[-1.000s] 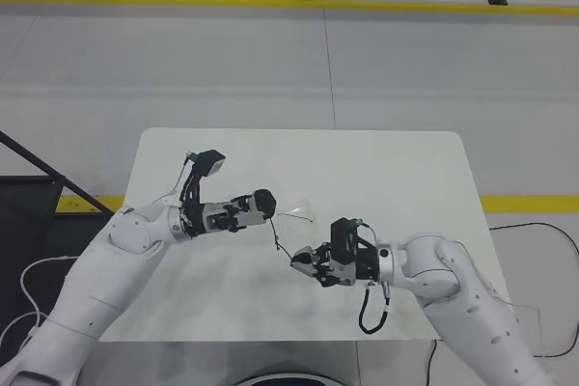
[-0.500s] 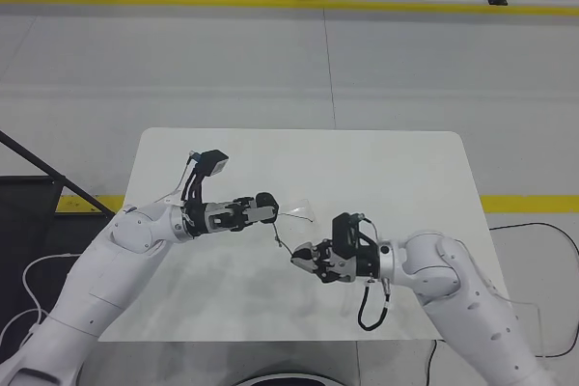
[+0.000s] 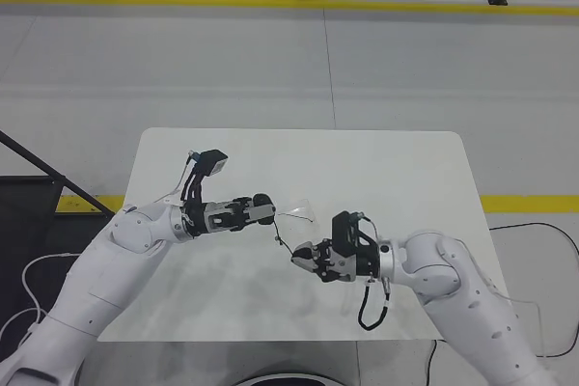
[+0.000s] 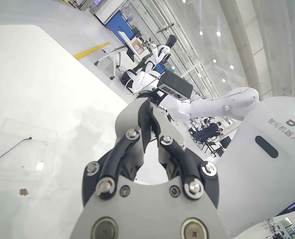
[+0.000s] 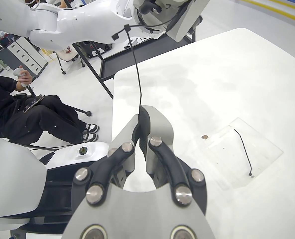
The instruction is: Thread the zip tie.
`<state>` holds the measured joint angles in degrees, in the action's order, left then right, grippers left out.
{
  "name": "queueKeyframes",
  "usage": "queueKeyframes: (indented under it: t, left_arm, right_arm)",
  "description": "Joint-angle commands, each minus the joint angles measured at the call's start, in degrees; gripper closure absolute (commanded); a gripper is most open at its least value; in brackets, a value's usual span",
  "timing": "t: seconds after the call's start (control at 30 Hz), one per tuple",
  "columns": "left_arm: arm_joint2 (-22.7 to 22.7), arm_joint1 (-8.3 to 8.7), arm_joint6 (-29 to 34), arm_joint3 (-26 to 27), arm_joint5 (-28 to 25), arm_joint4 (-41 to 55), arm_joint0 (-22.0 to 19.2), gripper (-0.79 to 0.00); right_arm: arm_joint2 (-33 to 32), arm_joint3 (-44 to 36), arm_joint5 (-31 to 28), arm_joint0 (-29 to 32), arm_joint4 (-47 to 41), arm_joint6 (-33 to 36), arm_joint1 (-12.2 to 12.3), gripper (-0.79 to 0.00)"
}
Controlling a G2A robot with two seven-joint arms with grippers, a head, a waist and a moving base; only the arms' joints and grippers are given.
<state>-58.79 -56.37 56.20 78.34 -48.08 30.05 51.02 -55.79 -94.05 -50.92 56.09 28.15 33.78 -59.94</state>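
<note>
A thin black zip tie (image 3: pixel 282 241) is held in the air between both grippers, above the white table (image 3: pixel 386 164). My right gripper (image 3: pixel 295 255) is shut on its lower strap (image 5: pixel 139 85). The strap rises to a small bend by the left gripper (image 5: pixel 166 24), and a short end sticks out sideways there. My left gripper (image 3: pixel 270 214) sits nearly shut at the tie's upper end, its pads (image 4: pixel 147 115) still slightly apart. How the end passes through the head is too small to make out.
A second black zip tie (image 5: pixel 244 152) lies on a clear plastic sheet (image 5: pixel 259 140) on the table, just beyond the grippers (image 3: pixel 299 210). A small brown speck (image 5: pixel 205 136) lies beside the sheet. Bare table surrounds both arms.
The right gripper has stayed almost in place with the tie. The left gripper has shifted only a little.
</note>
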Motion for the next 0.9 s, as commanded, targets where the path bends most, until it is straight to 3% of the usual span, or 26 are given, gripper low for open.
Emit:
queueKeyframes:
  t: [0.0,0.87]
  left_arm:
    - [0.1,0.06,-0.1,0.0,-0.1,0.0,0.0,0.000]
    - [-1.6,1.44,-1.7,0.5,-1.7,2.8,0.8,0.000]
  right_arm:
    - [0.0,0.0,0.1,-0.1,-0.1,0.0,0.0,0.000]
    - [-1.9,-1.8,-4.1,2.3,-0.6,-0.1,1.3,0.000]
